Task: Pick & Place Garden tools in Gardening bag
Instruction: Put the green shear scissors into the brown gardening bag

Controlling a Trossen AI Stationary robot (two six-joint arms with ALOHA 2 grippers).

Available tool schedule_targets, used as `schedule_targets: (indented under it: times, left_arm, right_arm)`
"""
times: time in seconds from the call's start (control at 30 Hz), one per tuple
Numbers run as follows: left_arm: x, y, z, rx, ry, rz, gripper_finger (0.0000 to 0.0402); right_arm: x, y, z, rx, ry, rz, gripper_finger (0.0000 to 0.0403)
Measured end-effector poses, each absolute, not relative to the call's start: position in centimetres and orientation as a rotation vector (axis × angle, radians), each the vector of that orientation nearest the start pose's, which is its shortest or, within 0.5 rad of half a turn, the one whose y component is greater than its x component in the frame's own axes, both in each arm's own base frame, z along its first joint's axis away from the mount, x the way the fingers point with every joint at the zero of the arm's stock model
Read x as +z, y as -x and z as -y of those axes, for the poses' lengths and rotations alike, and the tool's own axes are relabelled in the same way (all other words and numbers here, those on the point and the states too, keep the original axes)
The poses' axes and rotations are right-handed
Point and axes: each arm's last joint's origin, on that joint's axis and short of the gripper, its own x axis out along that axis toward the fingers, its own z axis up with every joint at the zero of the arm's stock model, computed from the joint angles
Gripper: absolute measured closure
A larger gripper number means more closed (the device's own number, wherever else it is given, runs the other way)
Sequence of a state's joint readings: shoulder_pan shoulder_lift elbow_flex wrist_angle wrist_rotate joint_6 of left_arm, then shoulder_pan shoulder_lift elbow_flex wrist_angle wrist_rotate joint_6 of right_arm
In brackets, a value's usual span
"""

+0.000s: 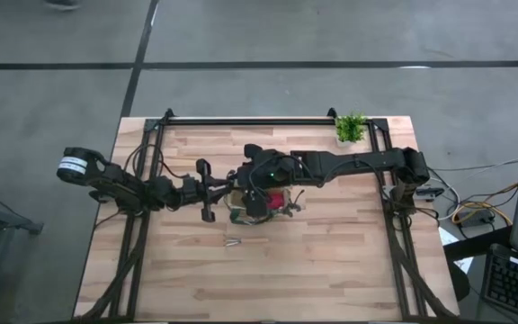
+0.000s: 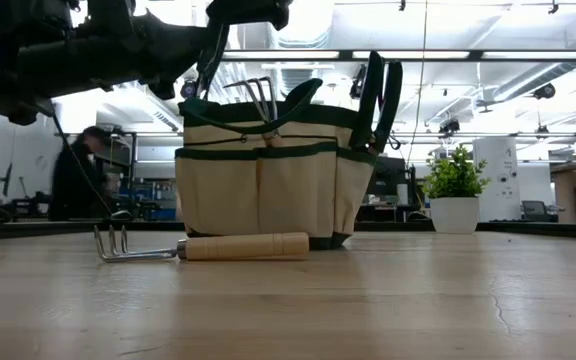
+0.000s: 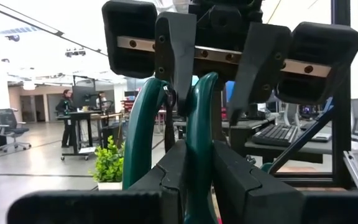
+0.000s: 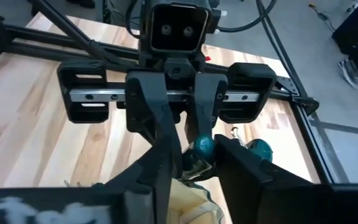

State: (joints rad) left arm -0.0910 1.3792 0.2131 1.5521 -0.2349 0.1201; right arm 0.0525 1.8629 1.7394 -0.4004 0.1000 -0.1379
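Shears (image 3: 138,137) stand upright above the bag (image 2: 258,180) at mid-table. We judge them stiff, weighty and slick. Left gripper (image 3: 199,155) pinches one handle; right gripper (image 3: 209,115) is spread around it. We'd grip mid-handle.

No legible text, labels, brands, numbers or signs in any view.

Grey floor (image 1: 52,144), bright ceiling lights (image 2: 313,15), distant desks (image 3: 82,115).

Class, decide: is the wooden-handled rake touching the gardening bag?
No. In the low view the rake lies in front of the gardening bag, overlapping its base.
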Motion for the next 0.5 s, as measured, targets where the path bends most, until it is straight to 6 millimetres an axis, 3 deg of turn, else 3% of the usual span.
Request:
schedule_targets:
  times: [0.27,0.5]
  left_arm:
    - [19.69,-21.01,1.28,0.155,-0.061,0.369,0.0346]
    - [19.56,-20.98,1.28,0.143,-0.006,0.364,0.0344]
  right_arm:
    - [33.37,-42.97,-1.94,-0.011,0.192,-0.533,0.0371]
    - [33.12,-42.99,-1.96,-0.023,0.204,-0.533,0.0373]
